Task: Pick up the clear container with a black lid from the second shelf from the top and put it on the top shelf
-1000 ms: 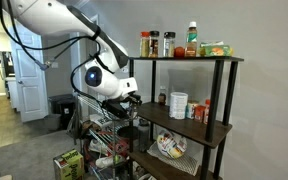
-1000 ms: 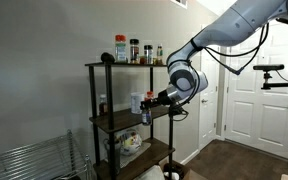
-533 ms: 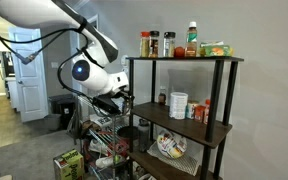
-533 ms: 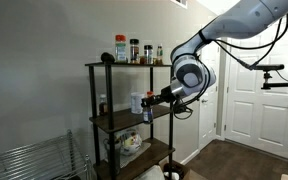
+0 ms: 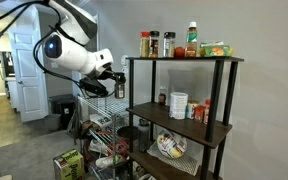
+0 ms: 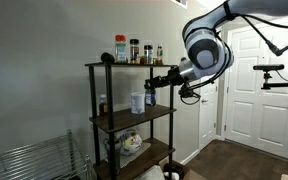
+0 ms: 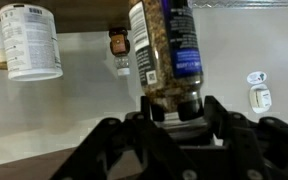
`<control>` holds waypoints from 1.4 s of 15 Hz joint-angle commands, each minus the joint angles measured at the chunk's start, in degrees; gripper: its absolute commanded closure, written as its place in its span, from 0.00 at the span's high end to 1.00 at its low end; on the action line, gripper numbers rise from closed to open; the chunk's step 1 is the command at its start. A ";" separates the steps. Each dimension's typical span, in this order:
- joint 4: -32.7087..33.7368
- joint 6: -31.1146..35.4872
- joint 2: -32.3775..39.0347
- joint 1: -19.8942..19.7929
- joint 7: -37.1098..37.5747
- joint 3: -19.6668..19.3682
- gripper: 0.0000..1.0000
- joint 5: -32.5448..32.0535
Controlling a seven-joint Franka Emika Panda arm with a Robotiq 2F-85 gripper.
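My claw (image 7: pixel 172 108) grips the jar (image 7: pixel 166 50) just outside the rack (image 6: pixel 90 120), below the top shelf (image 6: pixel 124 66); I should lift it above that board's edge, then ease inward upright, clear of the bottles (image 6: pixel 134 49).

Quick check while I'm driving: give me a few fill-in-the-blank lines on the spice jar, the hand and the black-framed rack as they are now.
1. The hand is ____ on the clear container with a black lid.
2. In an exterior view the container hangs below the top shelf and ____ the second shelf from the top.
3. The wide canister standing on the second shelf from the top is ____ in colour.

Missing words: shut; above; white.
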 commanded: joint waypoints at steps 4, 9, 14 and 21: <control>-0.35 -0.01 -2.37 -0.03 0.01 -0.32 0.56 -0.42; -0.25 -0.04 -2.35 -0.05 0.01 -0.67 0.56 -0.47; -0.25 -0.04 -2.35 -0.05 0.01 -0.67 0.31 -0.47; 4.81 4.39 -3.39 2.65 4.58 -0.93 0.31 -11.00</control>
